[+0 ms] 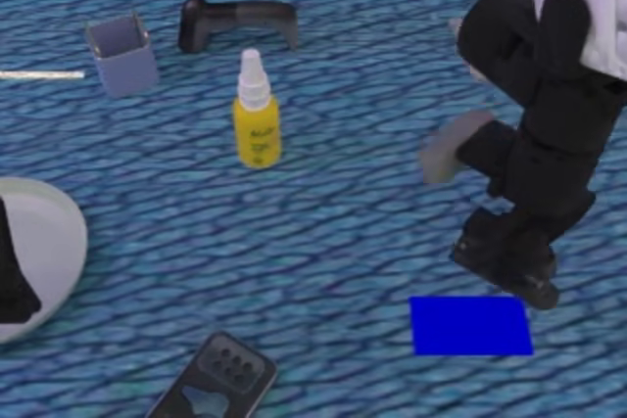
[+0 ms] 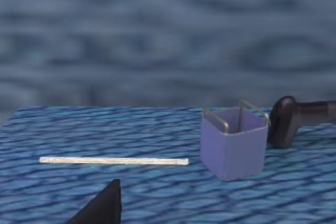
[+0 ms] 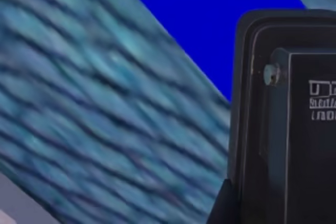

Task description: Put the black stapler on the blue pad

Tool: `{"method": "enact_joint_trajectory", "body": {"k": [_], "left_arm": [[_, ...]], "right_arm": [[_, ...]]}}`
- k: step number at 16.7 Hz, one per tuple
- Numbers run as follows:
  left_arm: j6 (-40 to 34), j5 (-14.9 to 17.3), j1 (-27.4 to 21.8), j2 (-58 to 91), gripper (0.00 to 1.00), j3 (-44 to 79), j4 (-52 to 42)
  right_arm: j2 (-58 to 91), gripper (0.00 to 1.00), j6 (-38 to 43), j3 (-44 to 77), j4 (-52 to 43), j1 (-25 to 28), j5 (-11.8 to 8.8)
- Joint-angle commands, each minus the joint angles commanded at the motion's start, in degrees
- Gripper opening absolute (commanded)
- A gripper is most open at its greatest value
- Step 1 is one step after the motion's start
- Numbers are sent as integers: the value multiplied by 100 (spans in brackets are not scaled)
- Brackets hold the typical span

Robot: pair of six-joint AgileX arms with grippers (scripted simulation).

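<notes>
The black stapler (image 1: pixel 529 288) hangs in my right gripper (image 1: pixel 505 247), which is shut on it, just over the far edge of the blue pad (image 1: pixel 470 327) at the table's front right. In the right wrist view the stapler (image 3: pixel 286 129) fills the frame's side, with the blue pad (image 3: pixel 220 19) beyond it and one dark fingertip (image 3: pixel 223 205) against the stapler's body. My left arm (image 1: pixel 20 271) is parked at the table's left edge. One of its fingertips (image 2: pixel 105 208) shows in the left wrist view, well off centre, with nothing near it.
A yellow bottle (image 1: pixel 257 124) stands mid-table. A lavender square cup (image 1: pixel 121 51), a curved black handheld device (image 1: pixel 235 22) and a thin white strip (image 1: pixel 39 74) lie at the back left. A flat dark device with round buttons (image 1: pixel 216 379) sits at the front edge.
</notes>
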Motion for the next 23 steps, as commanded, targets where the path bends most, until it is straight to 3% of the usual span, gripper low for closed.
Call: {"method": "enact_joint_trajectory", "body": {"k": [5, 9, 18, 23], "left_arm": [[0, 0, 0, 0, 100, 0, 0], [0, 0, 0, 0, 100, 0, 0], [0, 0, 0, 0, 100, 0, 0], [0, 0, 0, 0, 100, 0, 0]], "right_arm": [[-457, 0, -2558, -553, 537, 202, 225], [-736, 0, -3664, -828, 923, 281, 405], [-737, 0, -3840, -928, 1093, 273, 439], [-299, 0, -3766, -1571, 2209, 339, 443]]}}
